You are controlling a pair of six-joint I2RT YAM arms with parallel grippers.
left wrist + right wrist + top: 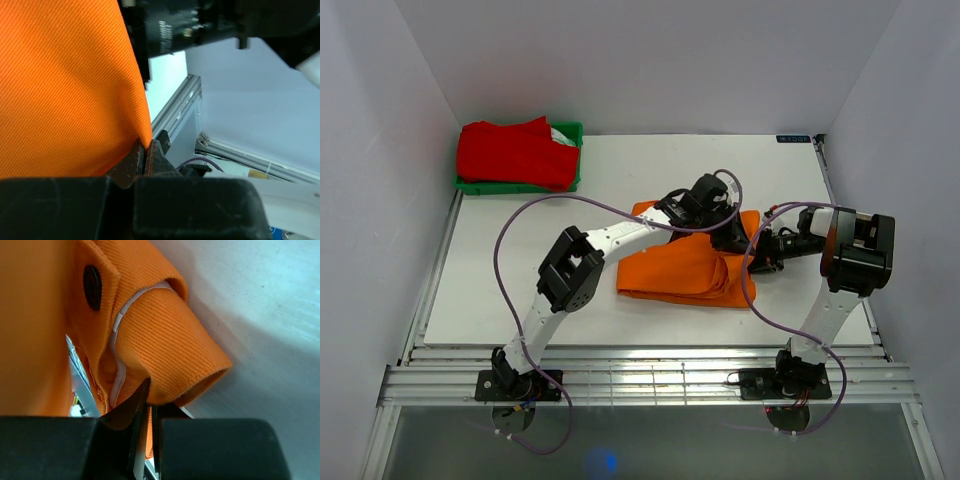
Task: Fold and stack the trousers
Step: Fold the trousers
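Note:
Orange trousers (685,268) lie partly folded in the middle of the white table (520,300). My left gripper (725,232) is shut on their upper right edge; in the left wrist view the orange cloth (65,85) hangs pinched between the closed jaws (145,152). My right gripper (760,255) is shut on the waistband end, right beside the left one; in the right wrist view the folded waistband (165,350) with a dark button (92,287) sits in the jaws (148,399).
A green tray (568,182) at the back left holds red folded trousers (515,152). Purple cables loop over both arms. A metal rail (620,380) runs along the near table edge. White walls enclose the table on three sides.

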